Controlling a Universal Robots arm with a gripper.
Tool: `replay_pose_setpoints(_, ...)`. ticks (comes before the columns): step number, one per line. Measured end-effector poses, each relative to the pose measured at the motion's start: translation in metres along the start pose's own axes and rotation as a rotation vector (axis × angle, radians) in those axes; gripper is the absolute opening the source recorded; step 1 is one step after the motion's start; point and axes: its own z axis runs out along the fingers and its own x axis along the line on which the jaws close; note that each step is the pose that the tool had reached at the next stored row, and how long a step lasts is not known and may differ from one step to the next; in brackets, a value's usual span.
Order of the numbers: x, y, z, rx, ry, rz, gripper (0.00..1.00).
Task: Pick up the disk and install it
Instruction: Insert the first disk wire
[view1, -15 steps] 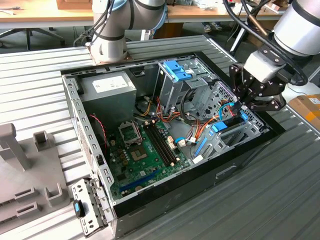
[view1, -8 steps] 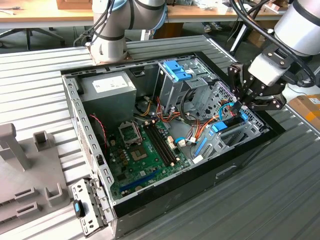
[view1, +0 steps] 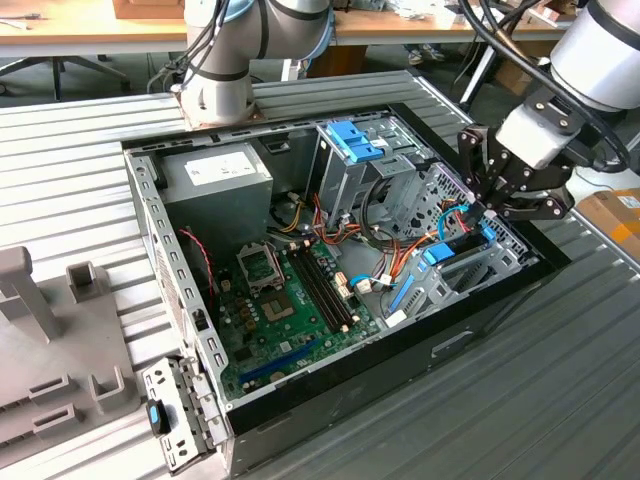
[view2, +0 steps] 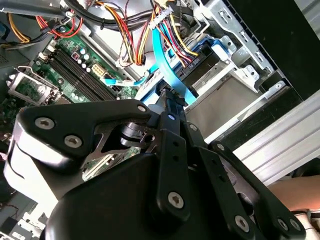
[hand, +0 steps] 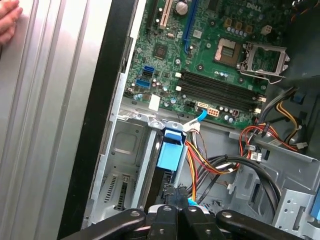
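Observation:
The disk (view1: 462, 245) stands on edge in the metal bay at the open computer case's side on the exterior view's right, dark between its blue rails. In the first wrist view its blue rail end (hand: 169, 152) sits in the slot between the bay walls. The second wrist view shows the blue rail (view2: 150, 85) just beyond the fingertips. My black gripper (view1: 478, 212) hangs directly over the disk. Its fingers (hand: 165, 212) are drawn close together on the disk's near edge, and in the second wrist view the gripper (view2: 170, 100) tapers to one narrow tip there.
Coloured cable bundles (view1: 400, 250) run close beside the bay. The green motherboard (view1: 290, 300) fills the case floor, with a grey power-supply box (view1: 215, 175) and a blue-latched metal cage (view1: 352, 140) behind. A hand (hand: 7, 20) rests on the ribbed table outside the case.

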Motion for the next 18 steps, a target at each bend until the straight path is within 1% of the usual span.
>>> replay_pose_setpoints(1,0.0107,-0.0012,0.0009,0.0002,0.0005,0.007,0.11)
replay_pose_setpoints(2,0.0111,-0.0011,0.0012,0.001,-0.0025,0.007,0.36)
replay_pose_setpoints(3,0.0126,-0.0003,0.0099,0.0012,-0.0035,0.007,0.36)
replay_pose_setpoints(4,0.0129,-0.0001,0.0118,0.0013,-0.0036,0.007,0.36)
replay_pose_setpoints(14,0.0137,0.0004,0.0184,0.0013,-0.0037,0.007,0.36)
replay_pose_setpoints(16,0.0139,0.0005,0.0206,0.0012,-0.0034,0.007,0.36)
replay_pose_setpoints(17,0.0138,0.0004,0.0199,0.0011,-0.0031,0.007,0.36)
replay_pose_setpoints(18,0.0135,0.0002,0.0173,0.0012,-0.0033,0.007,0.36)
